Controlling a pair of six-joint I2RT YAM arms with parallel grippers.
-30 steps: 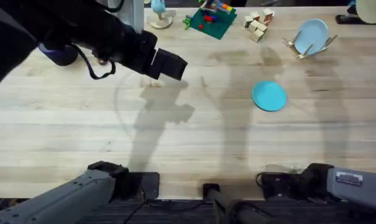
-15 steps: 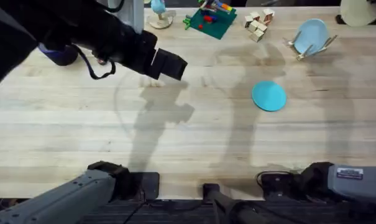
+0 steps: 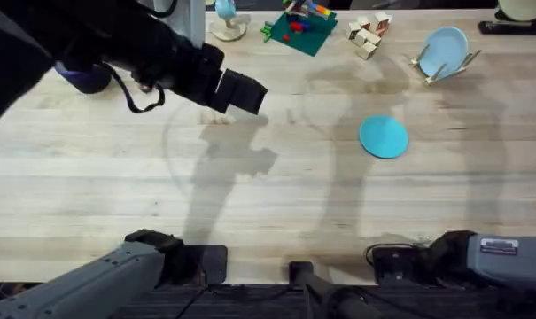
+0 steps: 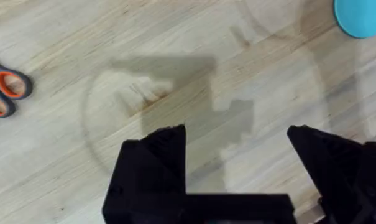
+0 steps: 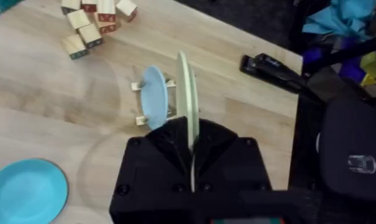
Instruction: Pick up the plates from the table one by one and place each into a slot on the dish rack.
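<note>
I see a bright teal-blue plate (image 3: 384,137) on the light-wood table (image 3: 276,195) with plank grain. A pale blue plate (image 3: 444,50) stands in the light-wood dish rack (image 3: 424,69). My black right gripper (image 5: 191,149) pinches a cream-yellow plate (image 5: 186,93). Scissors (image 4: 4,93) have orange-and-grey handles.

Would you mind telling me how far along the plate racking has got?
Done: a pale blue plate stands in the dish rack. In hand: the right end effector grips a cream plate edge-on above the rack. Left: the teal plate lies flat on the table.
</note>
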